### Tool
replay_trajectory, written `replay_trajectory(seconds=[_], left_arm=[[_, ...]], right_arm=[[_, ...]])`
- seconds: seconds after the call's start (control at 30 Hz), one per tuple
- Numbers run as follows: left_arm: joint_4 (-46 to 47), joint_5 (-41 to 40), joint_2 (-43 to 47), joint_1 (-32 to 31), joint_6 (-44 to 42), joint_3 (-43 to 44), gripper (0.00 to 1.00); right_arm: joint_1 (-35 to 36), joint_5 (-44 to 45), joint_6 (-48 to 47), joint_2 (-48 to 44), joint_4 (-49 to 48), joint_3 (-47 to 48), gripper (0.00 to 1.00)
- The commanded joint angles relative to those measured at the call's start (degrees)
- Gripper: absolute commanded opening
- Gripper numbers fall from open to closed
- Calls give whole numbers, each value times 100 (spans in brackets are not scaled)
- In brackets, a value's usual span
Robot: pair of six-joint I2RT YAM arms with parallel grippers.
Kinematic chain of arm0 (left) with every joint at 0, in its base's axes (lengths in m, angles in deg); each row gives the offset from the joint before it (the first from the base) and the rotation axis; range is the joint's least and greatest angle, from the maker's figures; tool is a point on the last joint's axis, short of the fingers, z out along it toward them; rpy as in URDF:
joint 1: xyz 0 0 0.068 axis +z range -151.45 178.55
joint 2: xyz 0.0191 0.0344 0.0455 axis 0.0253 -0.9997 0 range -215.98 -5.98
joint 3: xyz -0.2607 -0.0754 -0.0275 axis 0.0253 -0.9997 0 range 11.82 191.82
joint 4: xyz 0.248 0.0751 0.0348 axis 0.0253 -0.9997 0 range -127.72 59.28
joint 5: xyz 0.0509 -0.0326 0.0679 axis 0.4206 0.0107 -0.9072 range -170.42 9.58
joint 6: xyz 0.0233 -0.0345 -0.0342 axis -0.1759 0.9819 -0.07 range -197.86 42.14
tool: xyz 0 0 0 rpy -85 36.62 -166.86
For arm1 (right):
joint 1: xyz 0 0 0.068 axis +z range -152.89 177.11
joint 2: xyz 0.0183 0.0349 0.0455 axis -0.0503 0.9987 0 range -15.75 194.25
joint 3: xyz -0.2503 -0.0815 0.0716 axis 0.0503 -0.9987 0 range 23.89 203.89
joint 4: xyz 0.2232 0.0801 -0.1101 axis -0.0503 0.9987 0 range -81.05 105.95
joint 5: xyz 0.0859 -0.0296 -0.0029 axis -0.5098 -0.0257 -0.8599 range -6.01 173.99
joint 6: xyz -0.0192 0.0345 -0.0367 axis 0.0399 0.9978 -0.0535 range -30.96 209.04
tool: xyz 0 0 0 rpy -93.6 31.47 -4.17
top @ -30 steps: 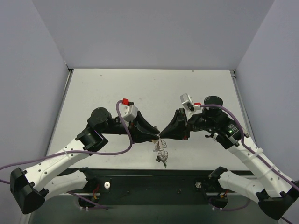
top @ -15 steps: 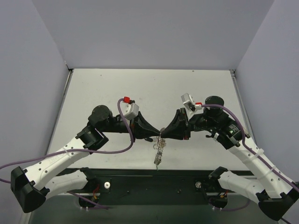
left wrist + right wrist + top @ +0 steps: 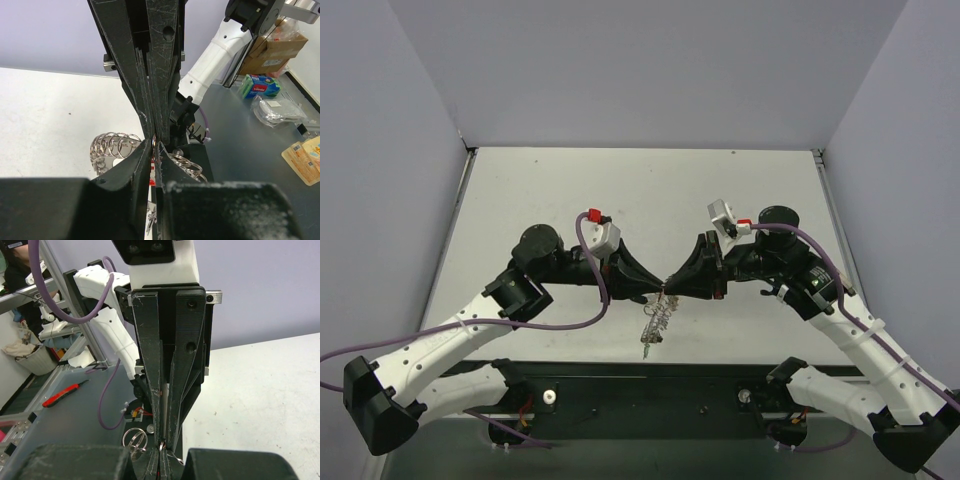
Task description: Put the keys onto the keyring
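Both arms meet tip to tip above the near-centre of the worktop (image 3: pixel 650 200), close to its front edge.

Left gripper (image 3: pixel 656 294): jaws closed to a thin slit, pinching the keyring (image 3: pixel 655 325) wire. In the left wrist view, a coil of small silver split rings (image 3: pixel 112 149) sits to the left of the fingers and more loops sit to the right, so the wire runs through the pinch.

Right gripper (image 3: pixel 671 290): jaws also closed, clamped on the same spot from the opposite side, tips touching or nearly touching the left ones.

The keyring is off the worktop. Its cluster hangs from the pinch point and trails down toward the front edge, tilted slightly left. The pieces on it are too small to tell apart. A small red bit shows at the pinch, but I can't tell what it is.
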Motion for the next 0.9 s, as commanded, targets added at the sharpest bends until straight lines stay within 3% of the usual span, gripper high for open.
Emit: replay_trajectory(seconds=[0.0,0.03,0.17,0.33,0.37,0.47,0.57,0.7,0.87], left_arm=[[-10,-38,-73,-85,-106,193,18],[-1,-38,-82,-94,-114,193,18],[52,-38,-91,-94,-97,193,0],[262,-169,-12,-103,0,70,0],[298,-213,49,-94,9,26,0],[543,-336,198,-103,96,-167,0],[1044,-460,339,-103,298,-447,0],[1870,-608,498,-94,641,-852,0],[3354,-802,638,-103,1027,-1406,0]], right_arm=[[44,-138,-101,-80,-600,133,0],[44,-138,-92,-80,-618,133,0],[53,-173,-40,-37,-662,124,0],[53,-68,-4,-63,-688,89,1],[44,107,4,-132,-688,46,17],[36,641,13,-465,-802,-147,50],[9,1161,197,-966,-1215,-402,66],[-26,1935,347,-1442,-1619,-780,76],[-44,1542,461,-1373,-1682,-737,76]])
